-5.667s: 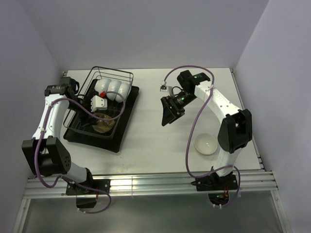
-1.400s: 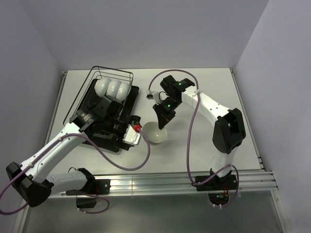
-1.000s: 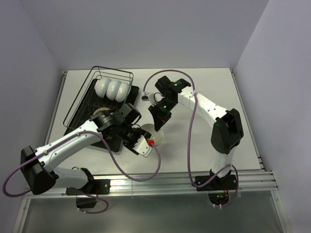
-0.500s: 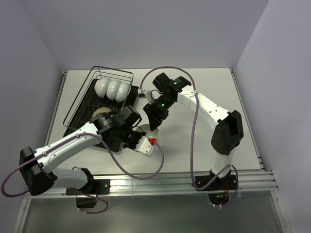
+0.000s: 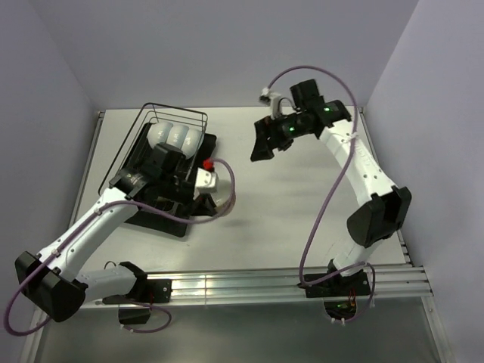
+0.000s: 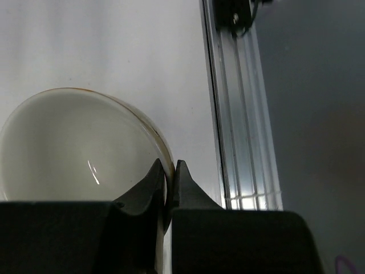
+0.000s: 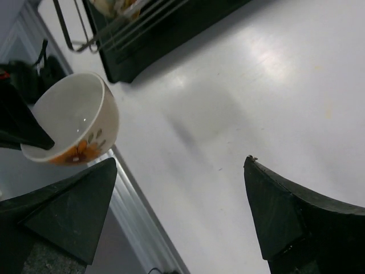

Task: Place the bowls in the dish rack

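A cream bowl [image 6: 80,145] with a brown rim hangs tilted in the air, and my left gripper [image 6: 169,169] is shut on its rim. In the top view this bowl [image 5: 218,201] and the left gripper [image 5: 204,195] are at the near right corner of the dish rack [image 5: 128,159]. The rack is a dark wire basket on a black tray. Three white bowls [image 5: 175,137] stand on edge at its back. My right gripper [image 5: 262,145] is open and holds nothing, raised over the table's far middle. Its wrist view shows the held bowl [image 7: 74,123], with orange flowers on its side, and the rack [image 7: 142,28].
An aluminium rail [image 5: 249,280] runs along the table's near edge and also shows past the bowl as the rail [image 6: 239,114]. White walls close in the left, back and right sides. Purple cables loop off both arms.
The right gripper opened, let go of the bowl and swung up and away to the back right. The left gripper, shut on the bowl's rim, carried it left toward the rack's corner.
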Tool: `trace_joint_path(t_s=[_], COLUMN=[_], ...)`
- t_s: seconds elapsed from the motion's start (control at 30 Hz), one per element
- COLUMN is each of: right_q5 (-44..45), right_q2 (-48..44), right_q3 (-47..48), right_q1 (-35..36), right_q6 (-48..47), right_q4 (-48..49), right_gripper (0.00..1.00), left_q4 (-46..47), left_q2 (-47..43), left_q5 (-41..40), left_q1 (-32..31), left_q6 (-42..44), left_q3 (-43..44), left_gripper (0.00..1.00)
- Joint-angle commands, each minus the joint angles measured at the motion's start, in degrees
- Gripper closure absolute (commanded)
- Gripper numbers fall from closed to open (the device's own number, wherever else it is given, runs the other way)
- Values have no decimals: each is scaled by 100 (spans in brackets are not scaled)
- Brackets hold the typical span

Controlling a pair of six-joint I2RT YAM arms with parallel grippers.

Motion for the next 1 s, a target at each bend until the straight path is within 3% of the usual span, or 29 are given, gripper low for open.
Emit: trace_joint_path(t_s=[0.0,0.23,0.43,0.53,0.63,0.83,0.97], right_q5=[-203,-413,-1038,-924,-758,-99,901], right_q2=[-772,-1669,-2337,-2671,-2900,-2830,-2690], right_q3=[-9,-204,-291,-668,-1081,-1346,-1460], right_q1=[-397,-441,-249,58,586,1482,2264], right_q6=[360,-937,-3397,-4058,-4368,-4298,-4176], right_q4=[985,1619,610,276,151,424,677], right_gripper=[0,0,0,1,2,2,2], left_q4=[763,1019,633,134,-491,-511,-502], left_q2=[-120,363,916,1197,1435,1603,1665], left_q5=[1599,2734,3386,3562,3765,3993,4125], left_q1=[727,1388,1485,1493,1493,1493,1485], left_q6=[-913,-1907,-1917,-1585,-1066,-1126,-1170], left_q3=[161,319,643,845,1065,1075,1066], left_gripper=[100,100,99,100,100,100,100])
